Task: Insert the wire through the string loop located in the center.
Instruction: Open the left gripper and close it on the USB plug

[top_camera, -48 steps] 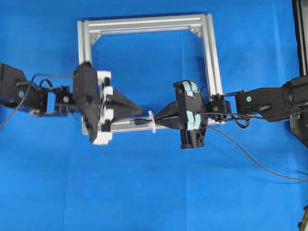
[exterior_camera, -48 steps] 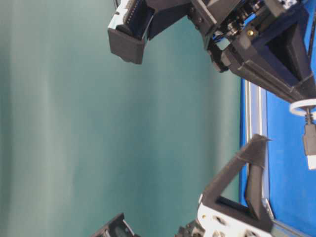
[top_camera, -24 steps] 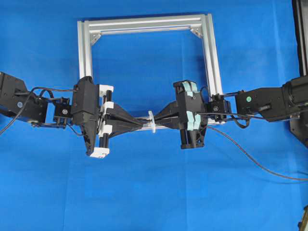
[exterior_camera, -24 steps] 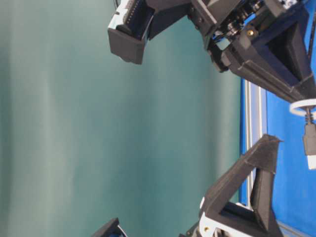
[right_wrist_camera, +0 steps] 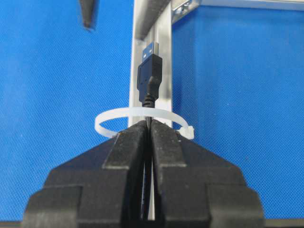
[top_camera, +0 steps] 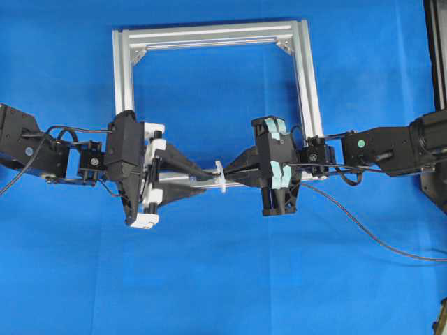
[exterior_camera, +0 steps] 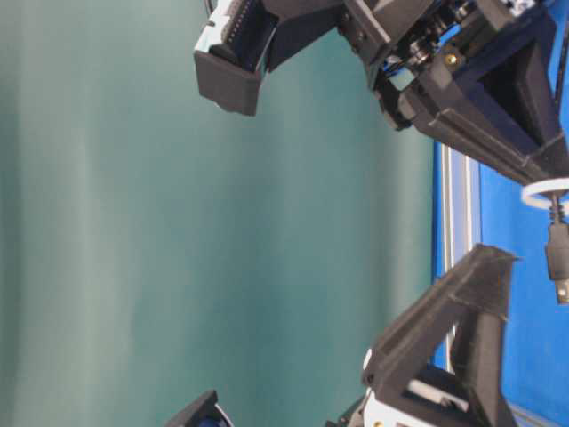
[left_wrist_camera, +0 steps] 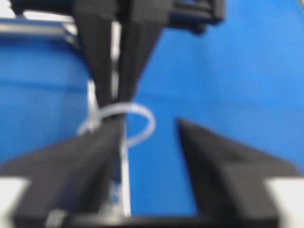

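The white string loop (top_camera: pixel 220 176) stands upright on the near bar of the silver frame (top_camera: pixel 209 33). My right gripper (top_camera: pixel 230 176) is shut on the thin black wire (right_wrist_camera: pixel 149 102) just behind the loop (right_wrist_camera: pixel 108 119). The wire's plug (right_wrist_camera: pixel 149 76) has passed through the loop and points left with its metal tip ahead. My left gripper (top_camera: pixel 205 181) is open just left of the loop, one finger (left_wrist_camera: pixel 83 156) on each side of the bar. In the blurred left wrist view the loop (left_wrist_camera: pixel 145 116) sits near the left finger, and the plug is not distinct. The table-level view shows loop (exterior_camera: pixel 539 190) and plug (exterior_camera: pixel 558 260).
The rest of the wire (top_camera: pixel 363 225) trails right across the blue cloth from my right gripper (right_wrist_camera: pixel 150 126). The frame's other three bars lie behind both arms. A black stand (top_camera: pixel 436 56) is at the right edge.
My left gripper came over to the near bar with its jaws shut, level with the plug, then opened them. The right gripper and wire have stayed in place.
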